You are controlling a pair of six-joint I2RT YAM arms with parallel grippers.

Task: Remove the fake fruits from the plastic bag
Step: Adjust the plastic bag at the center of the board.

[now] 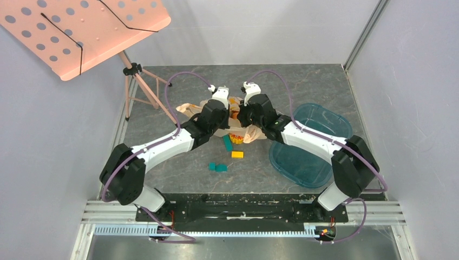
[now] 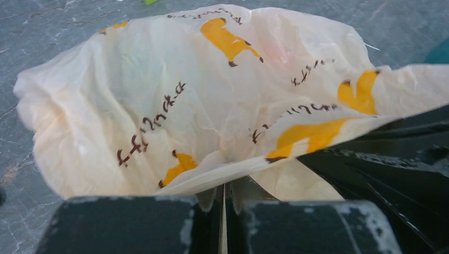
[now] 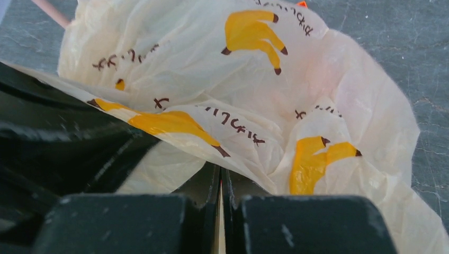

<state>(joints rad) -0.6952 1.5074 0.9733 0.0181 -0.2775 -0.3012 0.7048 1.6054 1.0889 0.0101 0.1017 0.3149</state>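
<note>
The right gripper (image 3: pixel 220 182) stands with its two black fingers pressed together, only a thin slit between them, and a fold of the plastic bag (image 3: pixel 212 69) runs down into that slit, with a pale sliver of film showing inside it. The bag fills most of the view: thin, crinkled, pale peach, printed with yellow-orange banana shapes and brown script. It lies on the grey marbled surface (image 3: pixel 418 63), which shows at the upper right. A black part (image 3: pixel 58 143), too close to identify, sits at the left under a taut edge of the bag. A pink rod (image 3: pixel 50 11) crosses the upper left corner.
</note>
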